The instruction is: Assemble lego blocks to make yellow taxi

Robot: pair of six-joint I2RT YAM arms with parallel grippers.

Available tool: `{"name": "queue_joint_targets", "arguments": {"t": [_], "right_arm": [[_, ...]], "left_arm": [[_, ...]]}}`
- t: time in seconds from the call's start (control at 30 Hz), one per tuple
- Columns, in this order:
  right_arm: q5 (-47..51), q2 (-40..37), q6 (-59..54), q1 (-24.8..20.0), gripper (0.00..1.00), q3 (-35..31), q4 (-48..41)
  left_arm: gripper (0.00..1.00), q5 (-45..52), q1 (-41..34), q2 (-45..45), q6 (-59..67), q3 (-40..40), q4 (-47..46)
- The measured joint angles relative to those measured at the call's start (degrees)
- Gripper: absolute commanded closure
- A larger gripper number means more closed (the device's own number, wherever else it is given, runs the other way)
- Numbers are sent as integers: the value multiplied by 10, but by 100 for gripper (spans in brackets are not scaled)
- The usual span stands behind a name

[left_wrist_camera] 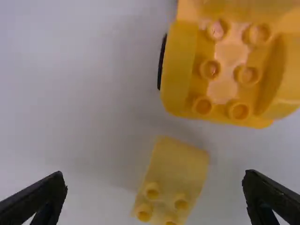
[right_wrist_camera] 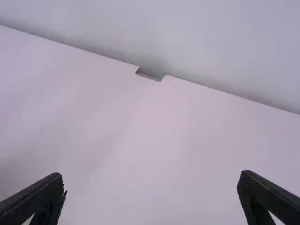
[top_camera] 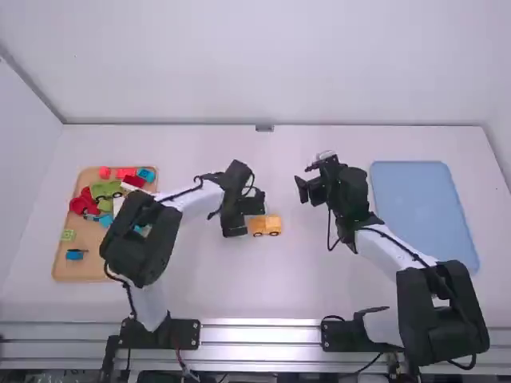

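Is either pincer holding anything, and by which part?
Nothing is held. The left pincer is open, its fingers clear of the small yellow block; the right pincer is open and empty.

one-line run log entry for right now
left gripper: open over studded yellow brick | yellow wheeled car body: beside brick | right gripper: open, empty

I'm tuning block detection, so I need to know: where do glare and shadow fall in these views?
Left wrist view: pale sheen between the studs of the larger yellow piece, soft grey shadow beside the smaller yellow block; right wrist view: faint shading on the table near one edge; high view: mostly even light over the table.
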Motion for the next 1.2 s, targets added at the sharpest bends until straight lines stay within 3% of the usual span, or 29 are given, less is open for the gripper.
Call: {"name": "queue_joint_targets", "arguments": {"t": [0.13, 0.23, 0.33, 0.43, 0.47, 0.5, 0.53, 0.77, 0.83, 0.87, 0.9, 1.03, 1.2], "right_arm": [[0, 0, 1, 0, 2, 0, 0], [0, 0, 1, 0, 2, 0, 0], [0, 0, -1, 0, 2, 0, 0], [0, 0, -1, 0, 2, 0, -1], [0, 0, -1, 0, 2, 0, -1], [0, 0, 0, 0, 2, 0, -1], [0, 0, 1, 0, 2, 0, -1], [0, 0, -1, 0, 2, 0, -4], [0, 0, -1, 0, 2, 0, -4], [0, 0, -1, 0, 2, 0, -4], [0, 0, -2, 0, 2, 0, -4], [0, 0, -2, 0, 2, 0, -4], [0, 0, -12, 0, 2, 0, 0]], "left_arm": [[7, -5, 3, 10, 0, -3, 0], [16, -5, 3, 10, 0, -3, 8], [17, -3, 3, 11, 0, -3, 9], [33, 5, 3, 10, 2, -3, 6], [43, 7, 3, 10, 1, -3, 1], [62, 9, 3, 10, -1, -2, -6], [68, 10, 3, 10, 2, -3, -12], [65, 11, 3, 10, -60, -3, -16], [70, 11, 3, 10, -81, -3, -17], [79, 10, 3, 10, -105, -3, -19], [78, 8, 3, 10, -144, -2, -21], [98, -3, 3, 10, -270, -2, -33], [98, -16, 3, 10, -458, -1, -42]]}}
